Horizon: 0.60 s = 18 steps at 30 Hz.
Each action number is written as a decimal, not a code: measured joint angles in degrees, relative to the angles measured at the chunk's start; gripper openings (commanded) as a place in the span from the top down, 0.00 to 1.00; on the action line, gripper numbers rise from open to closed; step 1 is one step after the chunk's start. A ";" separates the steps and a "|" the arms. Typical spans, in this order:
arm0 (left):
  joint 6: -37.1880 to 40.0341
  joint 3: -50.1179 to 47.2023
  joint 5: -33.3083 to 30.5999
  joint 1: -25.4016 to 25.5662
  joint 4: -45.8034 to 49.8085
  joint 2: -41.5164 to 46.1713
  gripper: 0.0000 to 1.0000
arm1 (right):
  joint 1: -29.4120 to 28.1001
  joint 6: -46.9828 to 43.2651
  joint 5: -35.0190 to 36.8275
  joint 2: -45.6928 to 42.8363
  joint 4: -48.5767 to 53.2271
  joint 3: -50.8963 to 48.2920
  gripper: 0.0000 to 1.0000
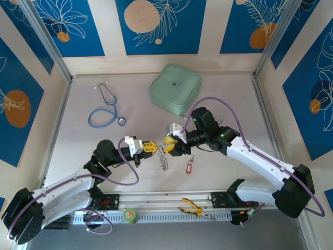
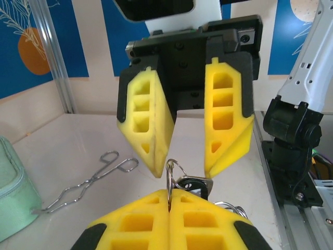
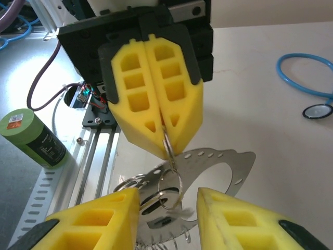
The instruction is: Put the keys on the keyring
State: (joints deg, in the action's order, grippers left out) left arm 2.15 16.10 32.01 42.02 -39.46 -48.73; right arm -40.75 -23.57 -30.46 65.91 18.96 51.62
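Observation:
My left gripper (image 2: 169, 191) is shut on a thin silver ring of the keyring (image 2: 171, 174), pinching it upright between its yellow fingertips. From that ring hang a dark-headed key (image 2: 196, 185) and a flat silvery metal plate (image 3: 218, 161). The bunch (image 1: 164, 159) dangles above the table between both arms. My right gripper (image 3: 168, 192) faces the left one tip to tip and is open, its fingers on either side of the ring without touching it. A small key with a red tag (image 1: 189, 167) lies on the table just right of the bunch.
A blue stethoscope (image 1: 106, 107) lies at the back left and a pale green pouch (image 1: 175, 87) at the back centre. Metal forceps (image 2: 88, 182) lie near the pouch. Yellow-handled pliers (image 1: 196, 209) and a green canister sit on the front rail.

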 measured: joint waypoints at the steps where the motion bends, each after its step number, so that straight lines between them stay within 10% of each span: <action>1: -0.17 0.00 0.15 0.00 -0.20 0.00 1.00 | 0.28 0.31 -0.02 0.00 -0.13 0.00 0.68; 18: -0.13 0.00 1.07 0.00 0.04 0.15 1.00 | 1.53 3.98 -5.20 1.20 -0.46 0.00 0.89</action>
State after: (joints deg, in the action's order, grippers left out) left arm 2.02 16.10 33.08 42.02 -39.42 -48.58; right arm -39.22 -19.59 -35.66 67.11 18.50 51.62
